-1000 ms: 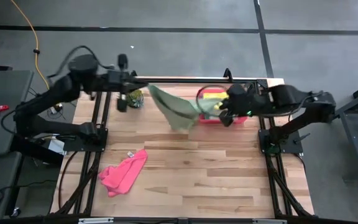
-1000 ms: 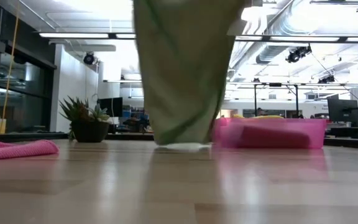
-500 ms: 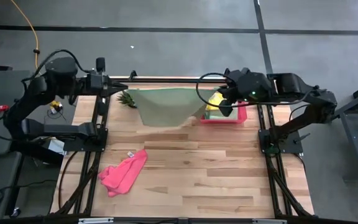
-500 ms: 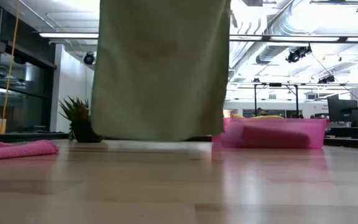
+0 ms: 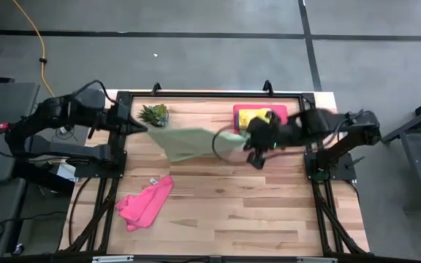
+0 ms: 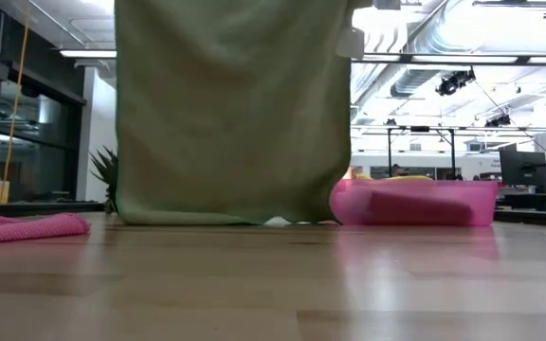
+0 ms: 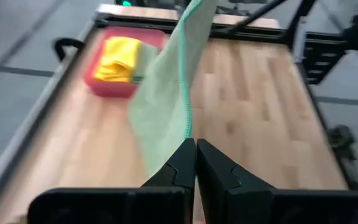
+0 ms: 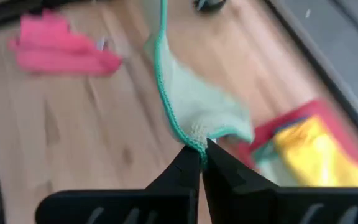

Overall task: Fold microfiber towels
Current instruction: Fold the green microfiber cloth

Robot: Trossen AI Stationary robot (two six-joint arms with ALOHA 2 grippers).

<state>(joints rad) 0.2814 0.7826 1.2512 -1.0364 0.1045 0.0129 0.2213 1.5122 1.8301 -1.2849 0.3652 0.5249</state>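
Overhead view straight down, low view level across the table (image 6: pixel 273 284), both sharing the light green towel (image 5: pixel 185 140).

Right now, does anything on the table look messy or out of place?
The pink towel lies crumpled near the front left of the table, unfolded. The light green towel hangs stretched between the left end effector and right end effector, as expected. Nothing looks spilled or damaged.

My left gripper (image 5: pixel 142 129) and right gripper (image 5: pixel 248 140) hold a towel (image 5: pixel 188 140) stretched between them above the table (image 5: pixel 269 212), plant (image 5: pixel 153 113) behind its left end, tray (image 5: pixel 278 111) behind my right gripper, another towel (image 5: pixel 145 202) lying front-left.
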